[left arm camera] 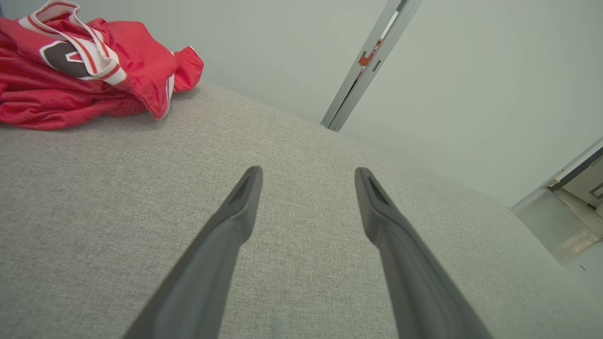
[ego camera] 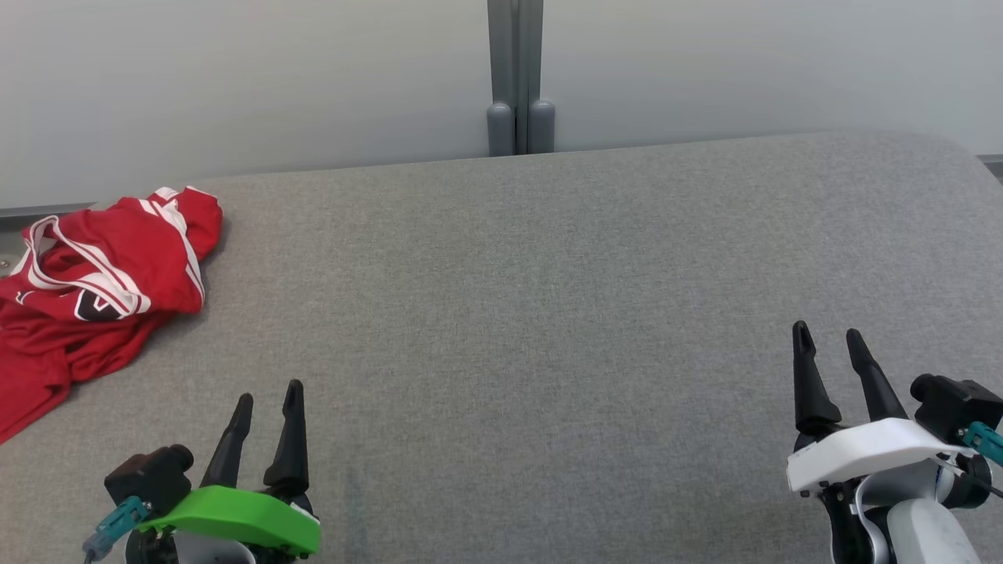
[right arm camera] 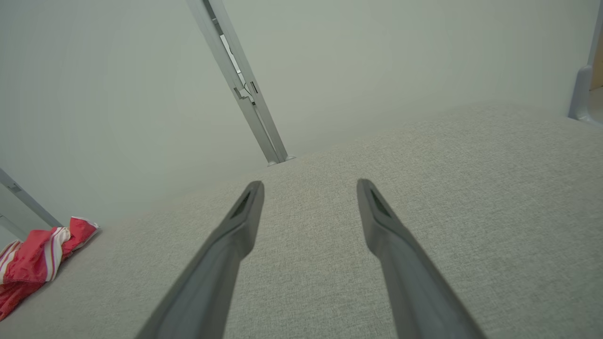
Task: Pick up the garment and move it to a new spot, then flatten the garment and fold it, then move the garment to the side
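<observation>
Head view: garment untouched, every step ahead

The red garment (ego camera: 94, 290) with white stripes lies crumpled at the far left of the grey padded surface (ego camera: 509, 274), apart from both arms. The left gripper (ego camera: 270, 392) sits at the near left and the right gripper (ego camera: 827, 331) at the near right, each with its jaws spread wide and nothing between them. Judging by this, nothing is done yet: the pickup, the move, flattening, folding and setting aside all remain.
</observation>
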Motion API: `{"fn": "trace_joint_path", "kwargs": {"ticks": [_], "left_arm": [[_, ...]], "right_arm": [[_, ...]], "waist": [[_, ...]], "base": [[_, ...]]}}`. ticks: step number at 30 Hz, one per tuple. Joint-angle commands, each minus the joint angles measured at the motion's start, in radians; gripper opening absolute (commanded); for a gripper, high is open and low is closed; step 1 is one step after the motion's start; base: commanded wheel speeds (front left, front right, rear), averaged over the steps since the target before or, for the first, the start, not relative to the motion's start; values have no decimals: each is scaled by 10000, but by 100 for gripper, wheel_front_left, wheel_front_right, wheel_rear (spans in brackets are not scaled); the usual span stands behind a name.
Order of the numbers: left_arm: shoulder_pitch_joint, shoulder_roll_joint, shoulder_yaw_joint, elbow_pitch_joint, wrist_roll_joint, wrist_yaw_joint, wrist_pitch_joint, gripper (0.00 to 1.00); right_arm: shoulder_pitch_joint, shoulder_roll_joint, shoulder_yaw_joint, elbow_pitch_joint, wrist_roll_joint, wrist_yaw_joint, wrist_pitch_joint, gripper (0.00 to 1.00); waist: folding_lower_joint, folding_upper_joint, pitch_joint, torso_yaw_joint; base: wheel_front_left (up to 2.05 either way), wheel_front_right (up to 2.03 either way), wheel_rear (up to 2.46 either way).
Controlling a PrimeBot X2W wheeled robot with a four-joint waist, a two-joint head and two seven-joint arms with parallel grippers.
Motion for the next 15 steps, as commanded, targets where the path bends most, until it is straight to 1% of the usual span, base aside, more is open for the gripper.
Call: {"fn": "trace_joint_path", "kwargs": {"ticks": [1, 8, 15], "left_arm": [[22, 105, -15, -102, 238, 8, -95, 100], [73, 184, -151, -139, 834, 8, -265, 100], [82, 250, -300, -150, 1360, 9, -437, 100]], "right_arm": [[1, -63, -35, -56, -285, 5, -113, 100], [56, -65, -93, 0, -915, 4, -287, 100], [70, -68, -182, 71, -1291, 5, -447, 100]], "waist": [[0, 0, -2, 4], [0, 0, 1, 13], [0, 0, -6, 25]], "base": [[0, 0, 0], [0, 0, 0], [0, 0, 0]]}}
